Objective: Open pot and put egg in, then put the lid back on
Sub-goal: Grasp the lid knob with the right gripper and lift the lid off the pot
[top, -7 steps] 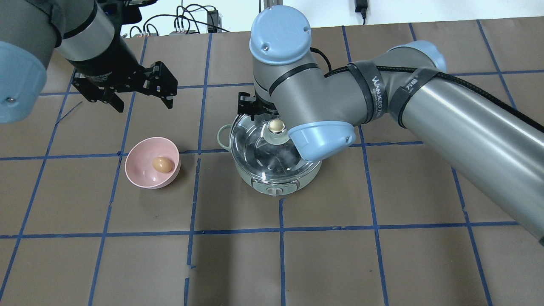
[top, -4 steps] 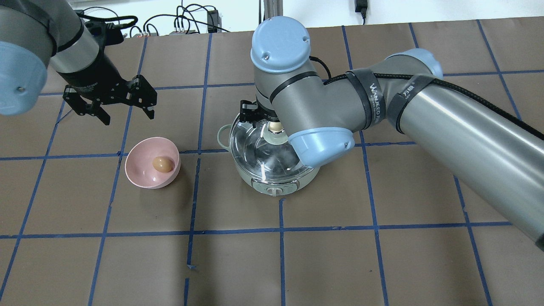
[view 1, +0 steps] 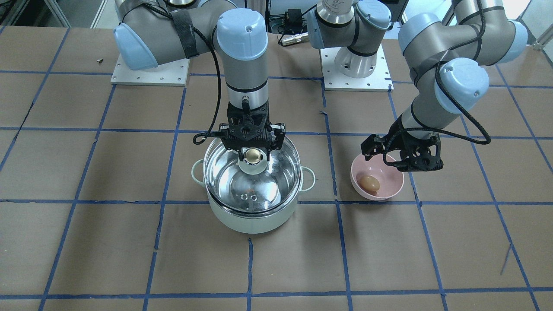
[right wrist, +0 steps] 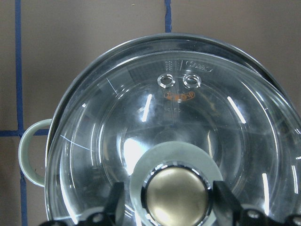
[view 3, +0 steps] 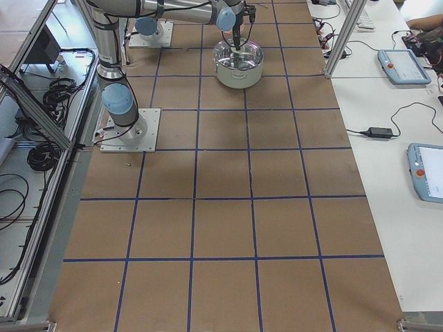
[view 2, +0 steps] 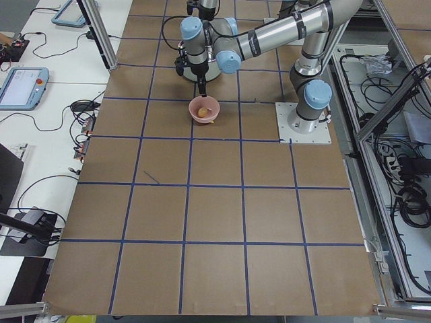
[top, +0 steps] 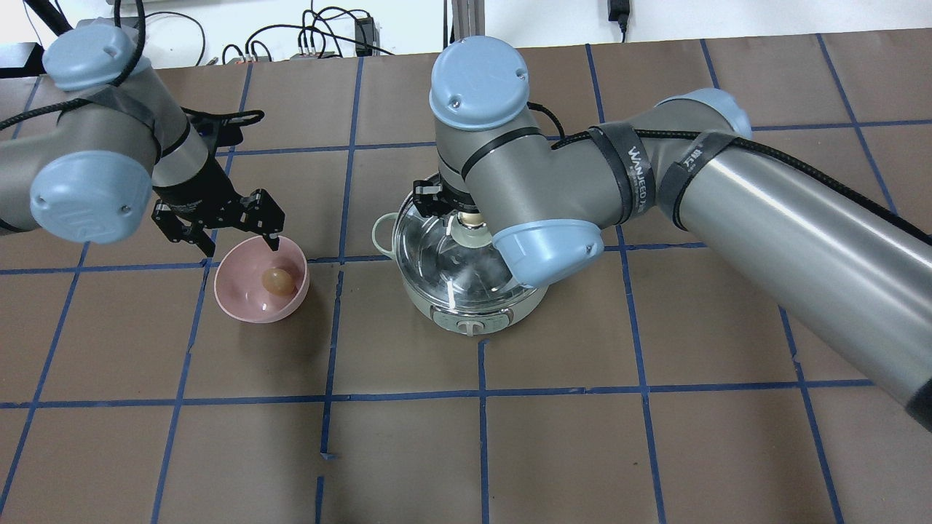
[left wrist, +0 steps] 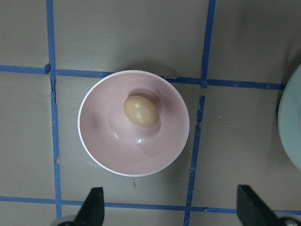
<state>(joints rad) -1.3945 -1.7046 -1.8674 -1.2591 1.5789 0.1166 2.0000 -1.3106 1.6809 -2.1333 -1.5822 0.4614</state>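
From the front, the right end effector [view 1: 252,157] straddles the knob [view 1: 252,154] of the lid [view 1: 255,190], unclosed, on the pot [view 1: 250,222]; overhead, the left end effector [top: 240,246] gapes beside the bowl [top: 251,311] holding the egg [top: 276,279]; the right wrist view suggests closing squarely on the knob, then lifting straight.

The left gripper [top: 240,246] has come down and nearer, from well behind the pink bowl [top: 255,314] to its far rim. The egg [top: 277,279] now lies just ahead of its spread jaws. The right gripper [right wrist: 168,207] has sunk slightly over the lid [right wrist: 141,122], so the knob [right wrist: 176,200] sits between its jaws, seemingly not yet pinched.
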